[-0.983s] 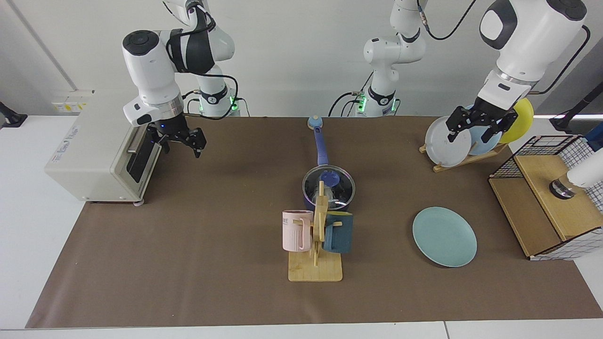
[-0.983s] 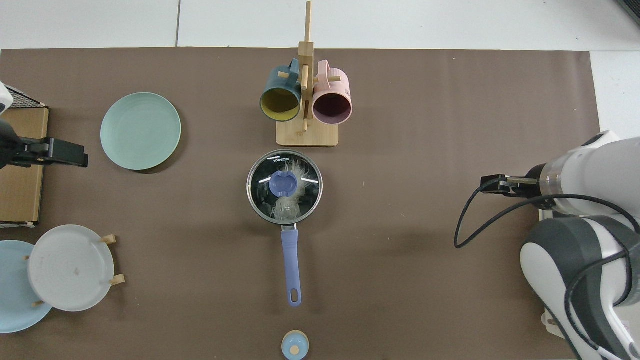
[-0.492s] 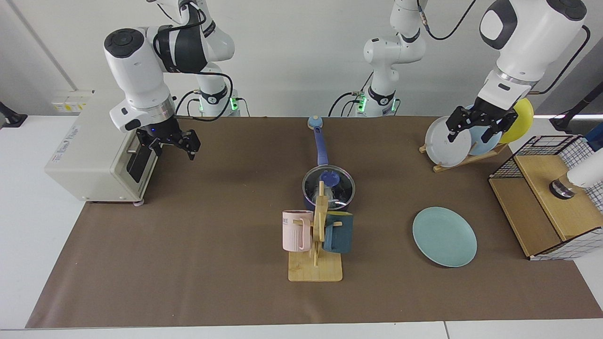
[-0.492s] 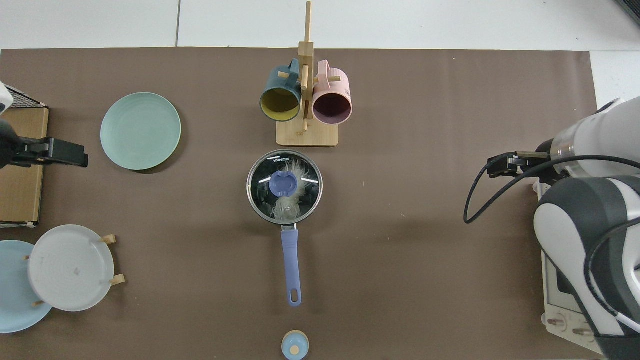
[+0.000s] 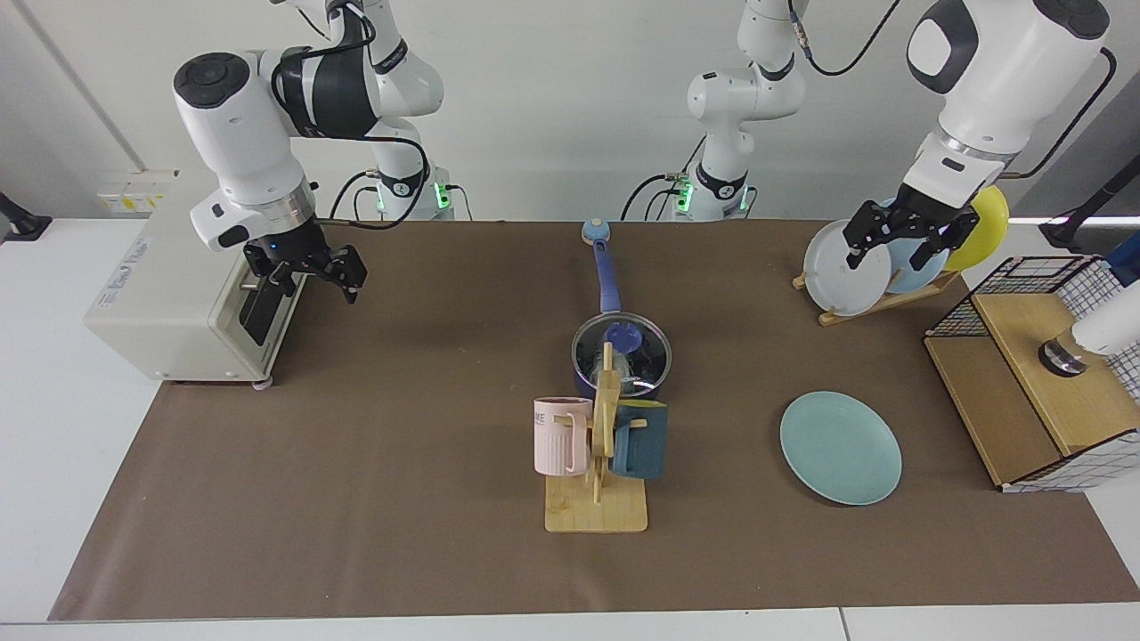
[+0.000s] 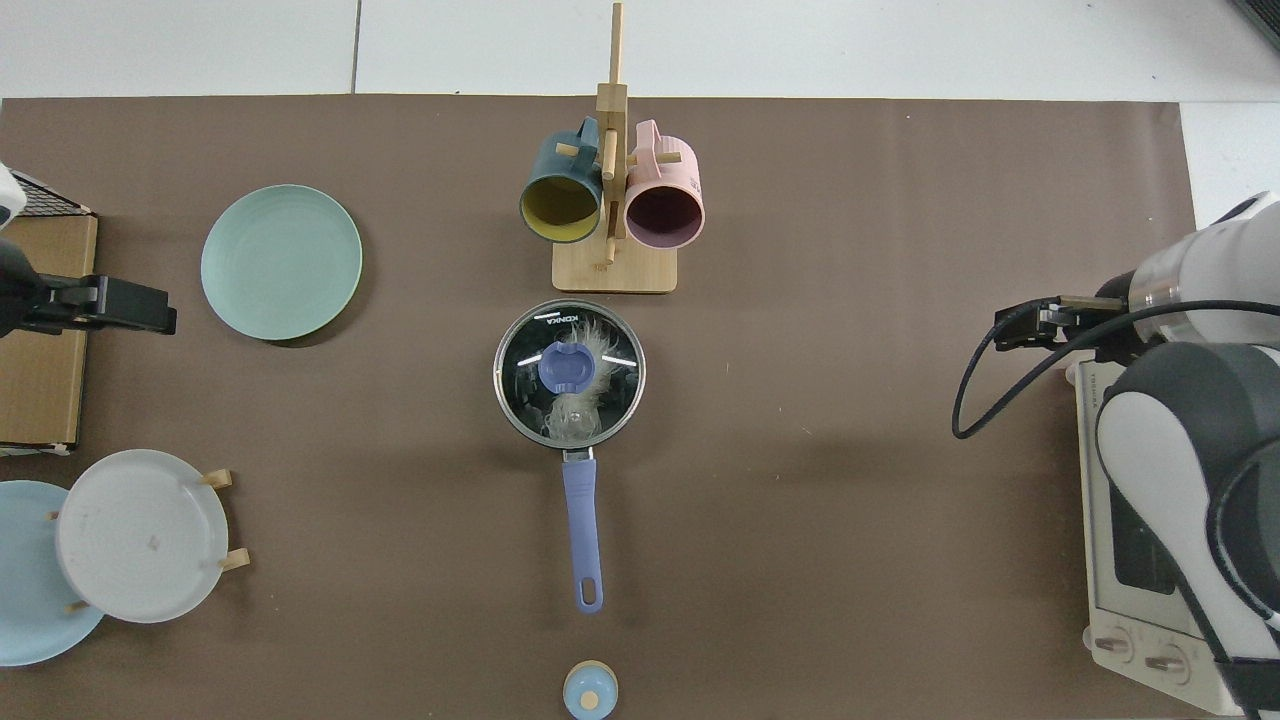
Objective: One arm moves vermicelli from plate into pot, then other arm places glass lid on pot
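The dark navy pot (image 5: 621, 358) stands mid-table with its blue handle (image 6: 581, 530) pointing toward the arms' bases. The glass lid (image 6: 569, 373) sits on the pot, blue knob up. White vermicelli (image 6: 592, 392) shows through the glass inside the pot. The teal-green plate (image 5: 840, 448) lies bare on the mat. My right gripper (image 5: 307, 280) hangs open and holds nothing, just in front of the toaster oven, far from the pot. My left gripper (image 5: 895, 254) waits open in front of the plate rack.
A wooden mug tree (image 5: 595, 499) with a pink mug (image 5: 561, 436) and a dark teal mug (image 5: 641, 439) stands just in front of the pot. A toaster oven (image 5: 169, 285), a plate rack (image 5: 877, 298), a wire-sided wooden box (image 5: 1038, 383) and a small blue knob (image 6: 590, 692) ring the mat.
My right gripper has shifted a little in front of the toaster oven, rising slightly. The left arm, pot, lid and plate have not moved.
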Robot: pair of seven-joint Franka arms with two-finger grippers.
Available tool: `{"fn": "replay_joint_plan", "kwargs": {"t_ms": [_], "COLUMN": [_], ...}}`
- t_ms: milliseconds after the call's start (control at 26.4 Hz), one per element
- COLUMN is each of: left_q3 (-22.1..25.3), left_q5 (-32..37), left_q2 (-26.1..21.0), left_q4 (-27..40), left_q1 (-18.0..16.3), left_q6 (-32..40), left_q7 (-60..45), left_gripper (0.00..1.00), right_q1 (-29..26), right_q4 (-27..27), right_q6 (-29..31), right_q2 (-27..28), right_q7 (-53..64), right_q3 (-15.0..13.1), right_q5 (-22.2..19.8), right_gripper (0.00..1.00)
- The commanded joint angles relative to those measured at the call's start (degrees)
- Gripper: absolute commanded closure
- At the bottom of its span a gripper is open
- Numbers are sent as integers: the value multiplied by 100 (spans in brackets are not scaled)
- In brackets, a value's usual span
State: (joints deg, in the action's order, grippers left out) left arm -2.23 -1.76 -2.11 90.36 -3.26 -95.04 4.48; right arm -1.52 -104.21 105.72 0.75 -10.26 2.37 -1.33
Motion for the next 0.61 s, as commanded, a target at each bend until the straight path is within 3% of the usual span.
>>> {"fn": "replay_joint_plan", "kwargs": {"t_ms": [0, 567], "left_q3": [21, 21], "left_q5": [106, 106], "left_q2": [141, 141], "left_q4": [166, 166], "left_q1": [45, 45], "left_q6": [-85, -85], "left_q7": [0, -8], "left_gripper": [0, 0], "right_q1": [-103, -102], "right_q4": [94, 147], "right_q6": [-51, -113], "right_q2": [22, 13], "right_q7": [261, 208], "right_q3": [62, 80], "right_q5": [133, 124], "right_gripper": [1, 1]}}
